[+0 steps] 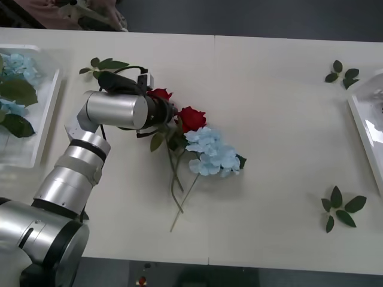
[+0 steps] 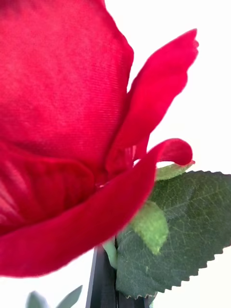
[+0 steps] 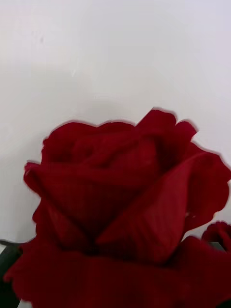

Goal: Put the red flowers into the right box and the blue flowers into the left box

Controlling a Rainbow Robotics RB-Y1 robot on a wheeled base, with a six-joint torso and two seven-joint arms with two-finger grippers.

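Two red flowers (image 1: 191, 118) lie mid-table, the other red bloom (image 1: 158, 94) just behind my left gripper (image 1: 173, 117), which reaches in among their leaves and stems. In the left wrist view one red rose (image 3: 125, 202) sits right in front of the camera over the white table. Blue flowers (image 1: 212, 153) lie beside the roses, stems pointing toward me. More blue flowers (image 1: 15, 66) rest in the left box (image 1: 52, 101). The right box (image 1: 362, 128) shows at the right edge. My right gripper (image 2: 118, 288) has its dark fingers together at the stem of another red rose (image 2: 62, 125).
Loose green leaf sprigs lie at the back left (image 1: 105, 64), back right (image 1: 342, 75) and front right (image 1: 341, 209). A seam runs down the middle of the white table (image 1: 281, 107). A large green leaf (image 2: 187, 226) hangs under the rose in the right wrist view.
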